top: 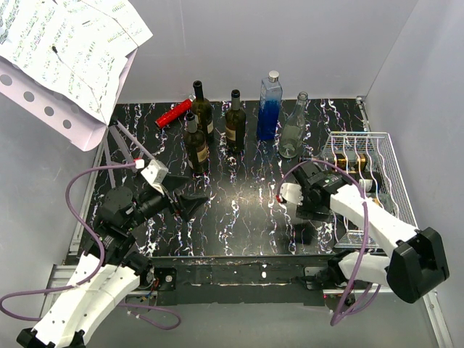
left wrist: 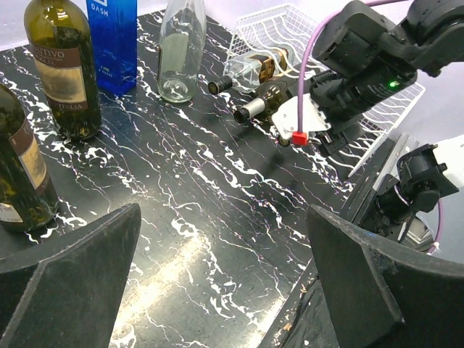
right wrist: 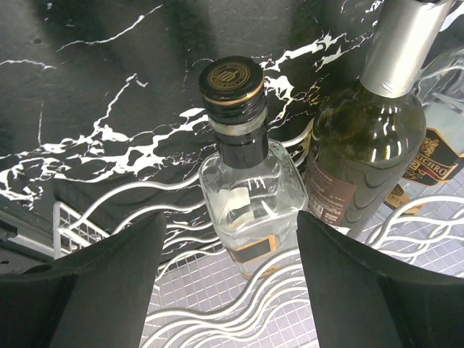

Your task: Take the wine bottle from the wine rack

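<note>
Your right claw (right wrist: 230, 217) is open, its two black fingers (right wrist: 94, 290) standing on either side of a clear bottle (right wrist: 250, 196) with a black and gold cap. You cannot tell from these views whether either finger touches the glass. That bottle lies in the white wine rack (top: 388, 163) at the right edge of the counter (top: 246, 210), its neck pointing left past the rack's edge. Just beside it in the rack lies a dark green bottle (right wrist: 366, 145) with a silver capsule, and a third labelled bottle (right wrist: 438, 156) shows beyond that. Your left claw (left wrist: 223, 210) hangs wide open above the near left of the counter, holding nothing. Along the far side stand three dark wine bottles (top: 234, 123), a blue bottle (top: 270, 109) and a clear standing bottle (top: 293, 130).
</note>
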Controlling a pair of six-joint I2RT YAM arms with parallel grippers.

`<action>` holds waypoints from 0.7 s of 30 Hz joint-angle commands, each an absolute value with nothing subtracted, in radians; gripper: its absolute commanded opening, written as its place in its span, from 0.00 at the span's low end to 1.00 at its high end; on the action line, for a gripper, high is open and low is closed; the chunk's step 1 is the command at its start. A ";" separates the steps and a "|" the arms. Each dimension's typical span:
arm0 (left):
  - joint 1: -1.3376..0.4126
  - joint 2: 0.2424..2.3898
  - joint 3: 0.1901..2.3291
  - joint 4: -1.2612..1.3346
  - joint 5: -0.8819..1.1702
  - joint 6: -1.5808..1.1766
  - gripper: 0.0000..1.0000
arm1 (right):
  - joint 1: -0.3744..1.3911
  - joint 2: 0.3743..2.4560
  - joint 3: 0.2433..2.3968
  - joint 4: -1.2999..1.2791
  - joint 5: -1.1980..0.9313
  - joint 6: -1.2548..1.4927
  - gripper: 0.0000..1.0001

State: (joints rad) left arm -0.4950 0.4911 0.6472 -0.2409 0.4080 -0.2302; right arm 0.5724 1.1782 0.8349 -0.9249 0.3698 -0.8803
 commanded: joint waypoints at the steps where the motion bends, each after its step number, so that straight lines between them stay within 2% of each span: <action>1: -0.499 0.474 0.652 -0.255 0.422 -0.219 0.98 | 0.526 1.207 0.821 -0.845 0.330 -0.977 0.80; 21: -0.517 0.440 0.649 -0.248 0.384 -0.219 0.98 | 0.459 1.391 0.784 -0.713 0.278 -0.948 0.68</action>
State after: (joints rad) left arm -0.5110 0.4507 0.6472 -0.2405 0.4011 -0.2283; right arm 0.4660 1.3701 0.8009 -0.7574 0.3046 -0.9058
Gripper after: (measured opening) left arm 0.981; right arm 0.684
